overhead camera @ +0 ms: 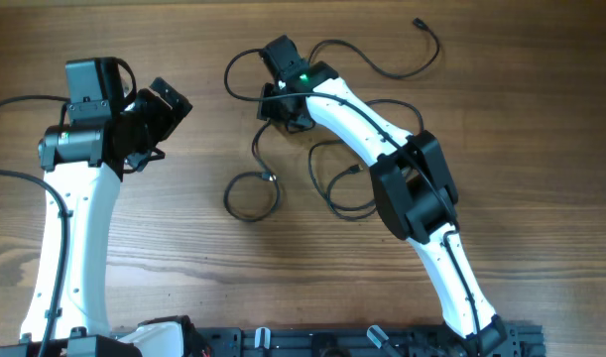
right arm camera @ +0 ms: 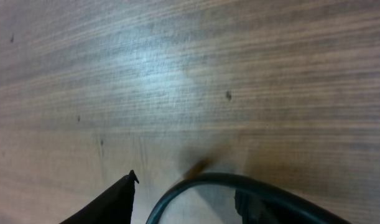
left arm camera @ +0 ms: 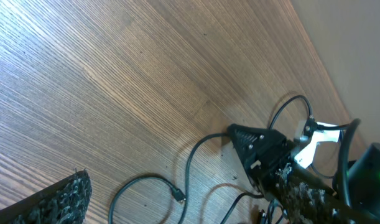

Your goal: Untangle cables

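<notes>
Thin black cables lie in loose loops mid-table: a small loop (overhead camera: 229,196) with a plug (overhead camera: 271,177), a larger loop (overhead camera: 322,183) under my right arm, and a strand (overhead camera: 436,48) at the far right. My right gripper (overhead camera: 273,99) is low over the table at the far middle. In the right wrist view its fingers (right arm camera: 190,202) are apart, with a cable (right arm camera: 196,180) arching between them. My left gripper (overhead camera: 172,99) is open and empty at the far left, apart from the cables. Its wrist view shows its spread fingers (left arm camera: 183,202), a cable (left arm camera: 190,162) and a plug (left arm camera: 177,196).
The wooden table (overhead camera: 183,258) carries only the cables. The right arm (overhead camera: 412,188) stretches across the larger loop. Thick black wires fixed to the left arm (overhead camera: 15,101) run off the left edge. The arm bases sit along the near edge.
</notes>
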Robot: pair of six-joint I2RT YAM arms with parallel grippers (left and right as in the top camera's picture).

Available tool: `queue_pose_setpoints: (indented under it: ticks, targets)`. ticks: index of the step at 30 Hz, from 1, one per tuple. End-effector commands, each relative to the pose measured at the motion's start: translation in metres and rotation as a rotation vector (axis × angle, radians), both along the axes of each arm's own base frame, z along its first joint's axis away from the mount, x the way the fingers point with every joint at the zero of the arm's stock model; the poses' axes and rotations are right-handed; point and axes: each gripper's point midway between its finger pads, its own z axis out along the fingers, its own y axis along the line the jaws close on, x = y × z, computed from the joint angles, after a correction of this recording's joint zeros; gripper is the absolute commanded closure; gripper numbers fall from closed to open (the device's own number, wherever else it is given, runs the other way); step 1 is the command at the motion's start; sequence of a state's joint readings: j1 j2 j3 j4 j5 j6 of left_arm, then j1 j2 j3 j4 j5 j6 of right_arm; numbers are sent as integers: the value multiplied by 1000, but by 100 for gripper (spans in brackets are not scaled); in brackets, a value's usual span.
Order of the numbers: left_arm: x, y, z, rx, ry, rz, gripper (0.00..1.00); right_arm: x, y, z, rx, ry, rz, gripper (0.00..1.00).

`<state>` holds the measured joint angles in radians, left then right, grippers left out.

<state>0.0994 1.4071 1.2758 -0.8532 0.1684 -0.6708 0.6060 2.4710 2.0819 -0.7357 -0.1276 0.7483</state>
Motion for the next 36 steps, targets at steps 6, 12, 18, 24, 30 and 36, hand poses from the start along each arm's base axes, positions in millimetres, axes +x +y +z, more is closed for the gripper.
queue_pose_setpoints:
  ticks: [6,12,18,24,30,36]
  targets:
    - [0,3,3,11,-7,4,0,21,-16,-35,-101,-67,-99,72]
    - [0,3,3,11,-7,4,0,5,-7,-59,-120,-38,128,96]
    - [0,3,3,11,-7,4,0,-19,2,116,13,-245,451,96]
    - [0,3,3,11,-7,4,0,-58,-72,317,195,-495,371,96]
    - [0,3,3,11,-7,4,0,-47,-198,404,215,-678,70,96]
    - [0,3,3,11,-7,4,0,-50,-185,324,132,-456,252,44]
